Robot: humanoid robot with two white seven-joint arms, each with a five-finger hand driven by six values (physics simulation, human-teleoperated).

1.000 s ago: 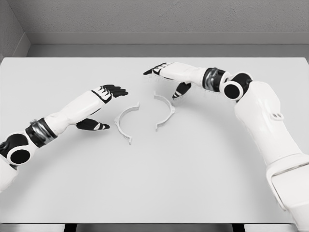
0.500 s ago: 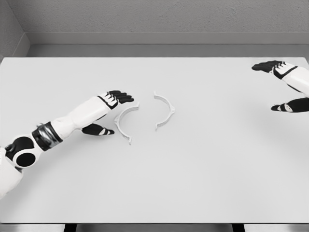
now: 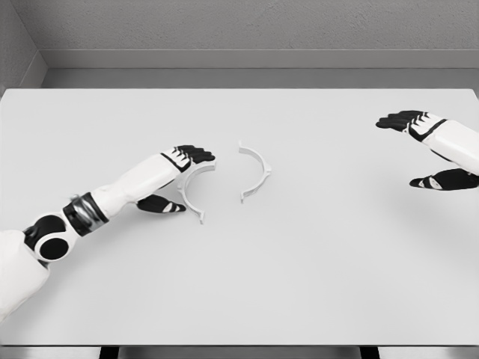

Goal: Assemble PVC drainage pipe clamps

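Note:
Two white half-ring clamp pieces lie flat near the table's middle, their open sides facing each other with a gap between. The left clamp half curves beside my left hand, whose black fingers reach over its upper end while the thumb sits just left of the arc; the fingers are spread and grasp nothing. The right clamp half lies alone. My right hand hovers far off at the right edge, fingers spread, holding nothing.
The white table stretches wide in front and to the sides. A grey wall runs along its far edge.
My left hand has crept right until its fingers overlap the left clamp half. My right hand left the right clamp half, swung to the far right edge, then drifted slightly back left.

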